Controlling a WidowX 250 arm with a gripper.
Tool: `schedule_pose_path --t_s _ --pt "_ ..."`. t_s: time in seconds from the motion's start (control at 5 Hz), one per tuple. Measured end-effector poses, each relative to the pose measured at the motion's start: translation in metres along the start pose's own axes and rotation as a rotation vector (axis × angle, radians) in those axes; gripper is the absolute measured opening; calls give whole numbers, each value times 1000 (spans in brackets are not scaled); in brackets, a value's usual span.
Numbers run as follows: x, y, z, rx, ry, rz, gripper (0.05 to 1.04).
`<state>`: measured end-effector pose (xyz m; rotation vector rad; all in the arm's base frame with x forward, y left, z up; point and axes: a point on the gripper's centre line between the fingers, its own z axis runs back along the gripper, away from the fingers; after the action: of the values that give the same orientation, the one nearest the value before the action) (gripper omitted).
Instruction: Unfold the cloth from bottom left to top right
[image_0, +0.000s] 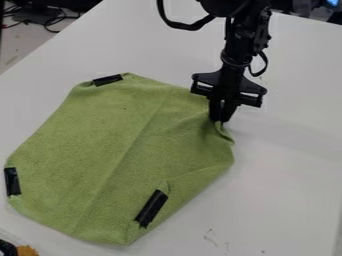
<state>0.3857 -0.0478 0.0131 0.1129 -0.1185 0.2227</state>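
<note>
The black gripper (222, 119) hangs at the upper right of the green cloth (120, 150), shut on the cloth's upper right edge. Fabric gathers in folds right under and beside its fingertips. Most of the cloth lies spread on the white table, with a faint crease running from its lower middle toward the upper right. Strips of black tape mark its top left corner, its left corner and its lower right side. A small bit of the pinched edge is hidden between the fingers.
The white table (287, 165) extends around the cloth on all sides. At the bottom left corner are a black object and an orange-brown item (27, 250). Cables (50, 17) lie beyond the table's far left edge.
</note>
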Motion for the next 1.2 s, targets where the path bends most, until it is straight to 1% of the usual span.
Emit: schedule_pose_path --t_s 0.2,0.4,0.6,0.8,1.0,1.2 --pt "-1 6 0 44 4 33 509" --pt "-2 2 4 69 0 66 815" --pt "5 -17 13 69 -27 66 1010" --pt "9 -32 14 87 -45 5 1010" --pt "15 -30 21 136 -70 -82 1003" --pt "15 -12 32 92 -79 -161 1001"
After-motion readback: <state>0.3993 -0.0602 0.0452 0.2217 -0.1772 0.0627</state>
